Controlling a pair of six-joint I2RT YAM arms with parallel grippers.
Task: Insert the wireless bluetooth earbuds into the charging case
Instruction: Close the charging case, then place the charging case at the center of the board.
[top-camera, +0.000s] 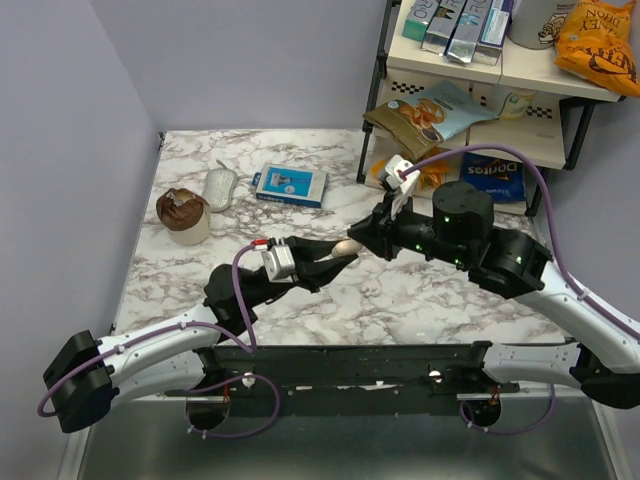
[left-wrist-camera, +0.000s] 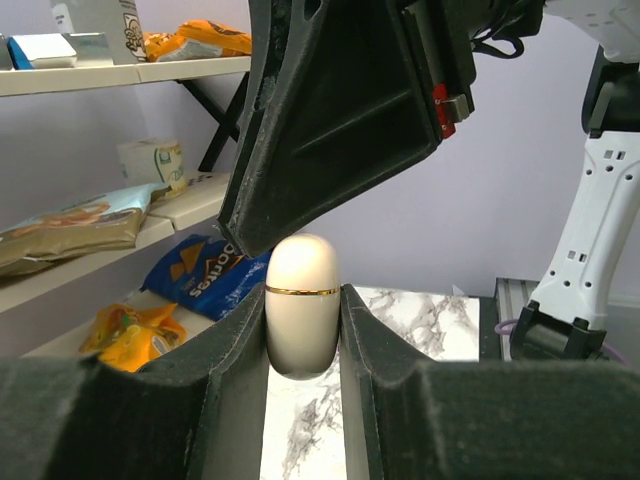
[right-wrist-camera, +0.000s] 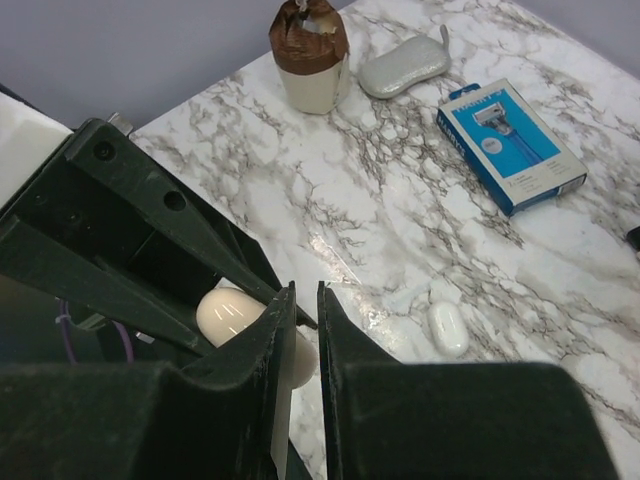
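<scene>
Marble table (top-camera: 400, 295): left pincer (left-wrist-camera: 300, 325) clamping shut charging case (left-wrist-camera: 302, 335); right pincer (right-wrist-camera: 306, 300), barely parted, empty, probably prising lid (left-wrist-camera: 302, 260); needing firmer purchase.

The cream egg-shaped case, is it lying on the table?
No, the cream egg-shaped case is clamped in the left gripper, up off the marble table.
</scene>
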